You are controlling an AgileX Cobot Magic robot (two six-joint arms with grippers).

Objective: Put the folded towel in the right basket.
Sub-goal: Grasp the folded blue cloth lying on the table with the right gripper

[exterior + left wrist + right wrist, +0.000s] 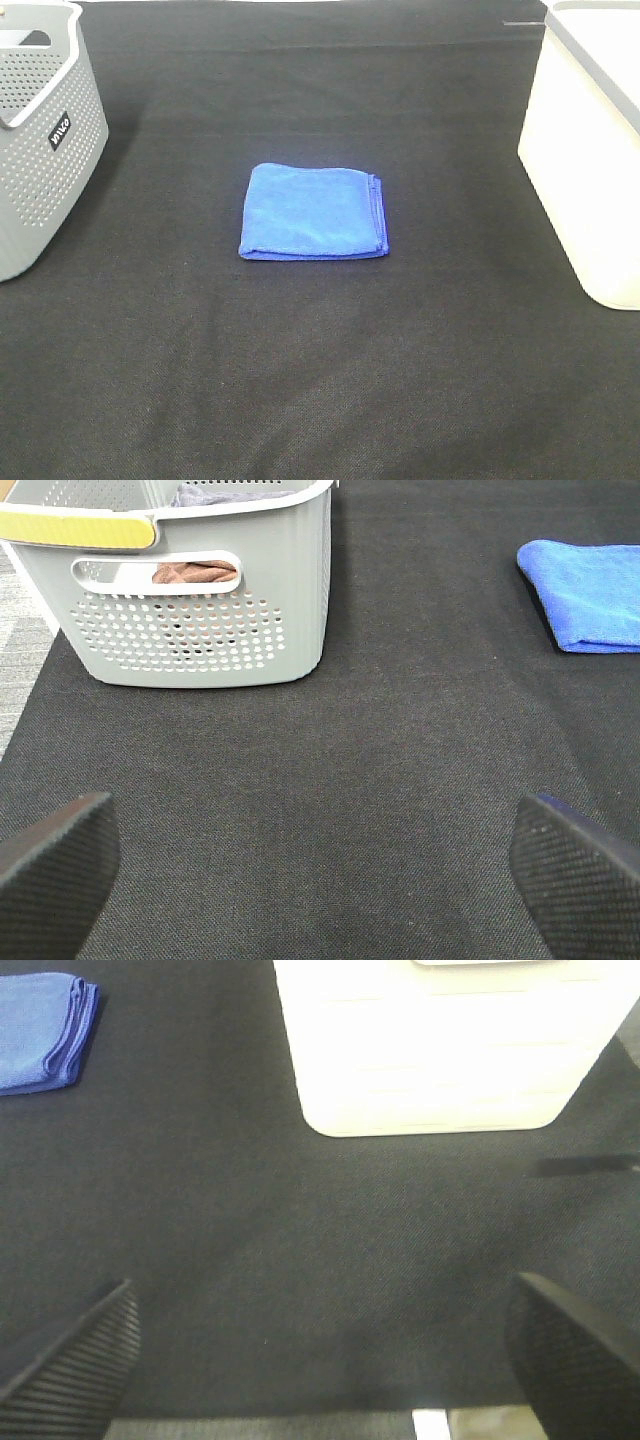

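A folded blue towel (313,213) lies flat on the black table cloth in the middle of the exterior view. It also shows in the left wrist view (590,595) and the right wrist view (42,1030). The right basket (592,140) is white and stands at the right edge; the right wrist view shows its wall (440,1050). Neither gripper shows in the exterior view. My left gripper (320,880) is open and empty over bare cloth. My right gripper (325,1360) is open and empty, near the table's front edge.
A grey perforated basket (40,130) stands at the left edge; the left wrist view shows it (200,590) holding brownish cloth (195,573). Black cloth (320,380) covers the table around the towel.
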